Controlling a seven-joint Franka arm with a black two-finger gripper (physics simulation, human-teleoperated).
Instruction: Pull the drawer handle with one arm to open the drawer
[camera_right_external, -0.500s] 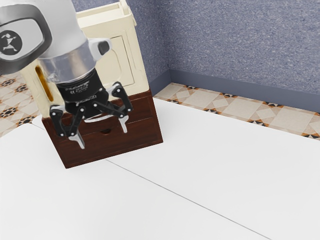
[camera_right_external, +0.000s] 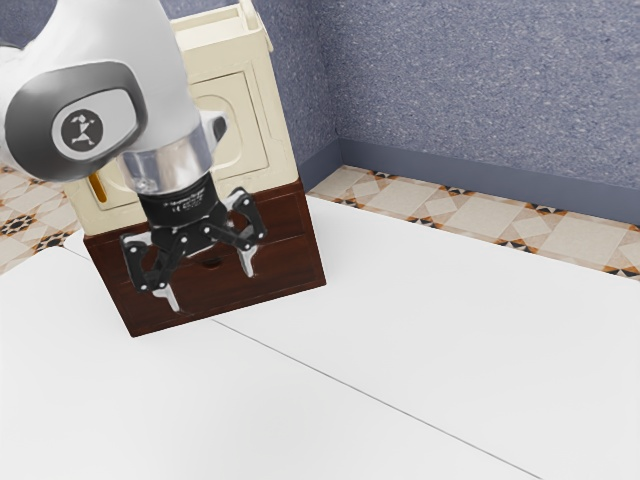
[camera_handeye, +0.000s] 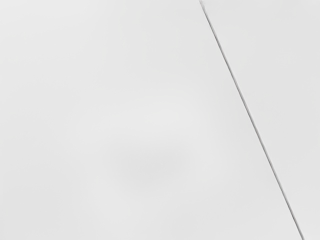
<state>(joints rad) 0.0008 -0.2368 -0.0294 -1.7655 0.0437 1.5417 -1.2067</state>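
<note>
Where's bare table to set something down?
The table is bare on both sides of its seam, from the cabinet toward the exterior view's right. Crowded: by the cabinet's brown front, where the open gripper hangs.

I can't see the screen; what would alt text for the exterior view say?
A white robot arm holds its open black end effector in front of a small cabinet, cream above and dark brown below, on a white table. Behind are a blue-grey wall and patterned floor tiles.
</note>
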